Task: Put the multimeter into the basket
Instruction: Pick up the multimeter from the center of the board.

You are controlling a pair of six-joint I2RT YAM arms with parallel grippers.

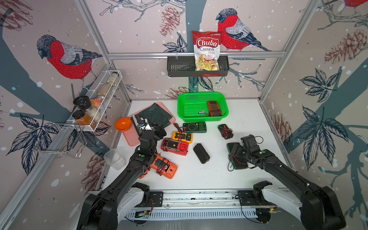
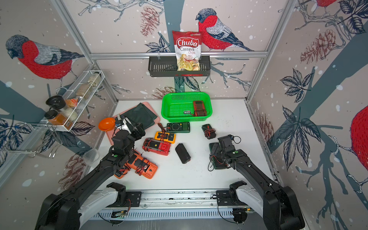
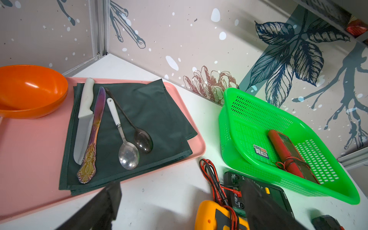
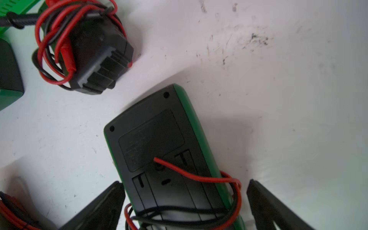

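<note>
White tabletop, closed in by bird-patterned walls, is strewn with meters. The task's multimeter (image 4: 157, 139), green-edged and face down at the near right, is straddled by the right gripper (image 4: 185, 182), whose jaws are spread wide either side of the casing and not closed on it. The left gripper (image 1: 154, 129) is likewise held apart and empty, left of centre. The basket (image 1: 201, 93) stands at the far centre, well apart from the multimeter, with a red meter (image 1: 214, 108) already laid in its right half.

Trouble is most likely to be caused by the test leads (image 4: 219, 180), looped loosely round the casing: a lead could be pinched under a finger, so that wire is gripped and the body slips. Since the jaws are placed toward one end, the other end may sag once lifted, and the basket's near rim or the small black meter (image 4: 95, 55) could be struck on the way.
</note>
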